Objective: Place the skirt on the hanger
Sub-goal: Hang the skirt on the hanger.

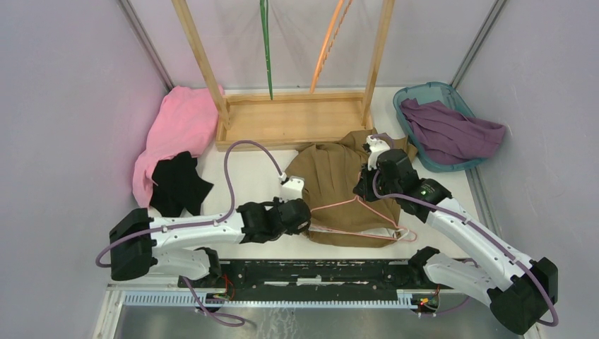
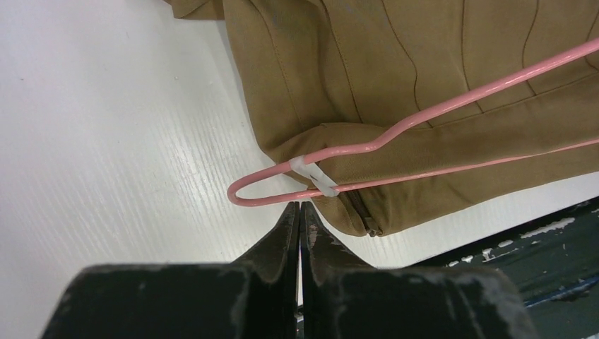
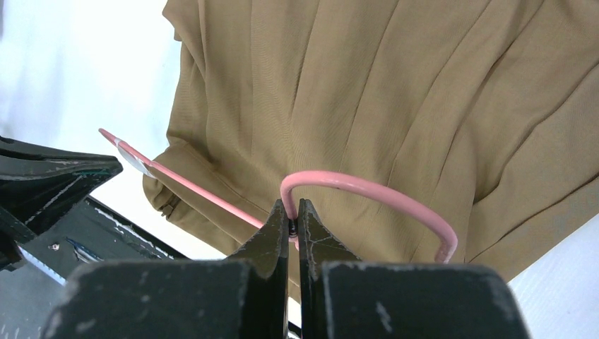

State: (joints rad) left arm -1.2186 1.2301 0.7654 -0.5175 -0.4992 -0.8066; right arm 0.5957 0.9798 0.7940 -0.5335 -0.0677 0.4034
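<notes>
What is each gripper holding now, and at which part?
The right gripper pinches the pink hanger at the base of its hook. The left gripper is shut at the hanger's end corner; a grip there cannot be told.

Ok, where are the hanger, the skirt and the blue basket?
hanger (image 3: 332, 176), right wrist view, top of its hook.
skirt (image 1: 332, 176), top view, middle of the cloth.
blue basket (image 1: 424, 87), top view, far rim.
</notes>
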